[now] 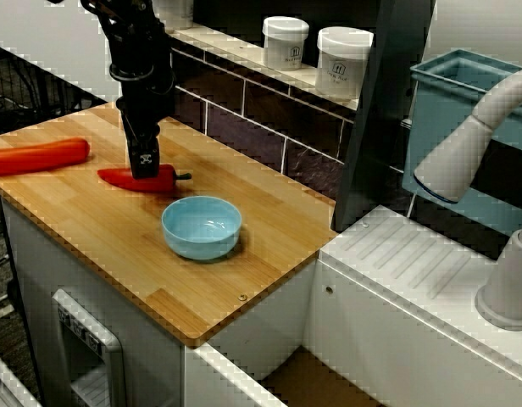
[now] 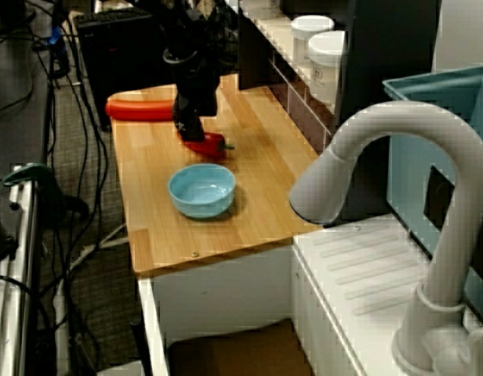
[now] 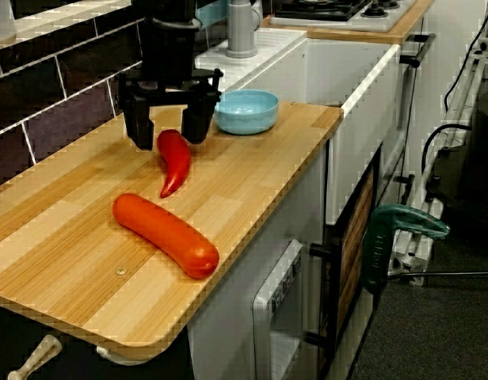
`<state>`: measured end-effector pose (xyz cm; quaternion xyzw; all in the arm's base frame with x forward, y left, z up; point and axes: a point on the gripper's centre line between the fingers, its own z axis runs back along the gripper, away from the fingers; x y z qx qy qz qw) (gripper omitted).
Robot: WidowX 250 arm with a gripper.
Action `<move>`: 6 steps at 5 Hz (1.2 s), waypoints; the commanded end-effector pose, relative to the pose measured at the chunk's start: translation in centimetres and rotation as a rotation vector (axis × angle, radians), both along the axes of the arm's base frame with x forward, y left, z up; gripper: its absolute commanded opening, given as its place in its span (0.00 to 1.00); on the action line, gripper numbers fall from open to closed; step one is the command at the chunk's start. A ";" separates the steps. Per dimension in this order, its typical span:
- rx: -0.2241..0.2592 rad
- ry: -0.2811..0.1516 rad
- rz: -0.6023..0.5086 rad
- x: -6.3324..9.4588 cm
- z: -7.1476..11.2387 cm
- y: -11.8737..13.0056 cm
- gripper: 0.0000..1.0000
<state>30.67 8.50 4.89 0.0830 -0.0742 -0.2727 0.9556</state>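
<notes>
My black gripper (image 3: 166, 133) stands low over the wooden counter (image 3: 252, 170), open. Its two fingers (image 3: 137, 131) straddle the thick end of a red chili pepper (image 3: 174, 162), which lies flat on the wood. In the view along the counter there is a gap between each finger and the pepper. In the view from the front the gripper (image 1: 144, 166) hides the pepper's (image 1: 125, 179) middle. A light blue bowl (image 1: 202, 225) sits empty a short way past the pepper. A long orange-red sausage-shaped thing (image 3: 165, 234) lies on the pepper's other side.
A dark tiled wall (image 1: 269, 119) runs along the counter's back, with three white jars (image 1: 285, 42) on its ledge. Beyond the bowl are a white drainboard (image 1: 413, 263), a grey faucet (image 2: 398, 204) and a teal bin (image 1: 464, 127). A green clamp (image 3: 398, 229) stands beside the counter.
</notes>
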 end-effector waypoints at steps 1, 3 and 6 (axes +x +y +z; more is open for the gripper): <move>0.043 -0.024 -0.022 1.3 0.0 -1.0 1.00; 0.037 -0.037 -0.007 0.8 0.4 -0.9 0.00; -0.054 -0.058 0.024 -0.4 6.0 -0.3 0.00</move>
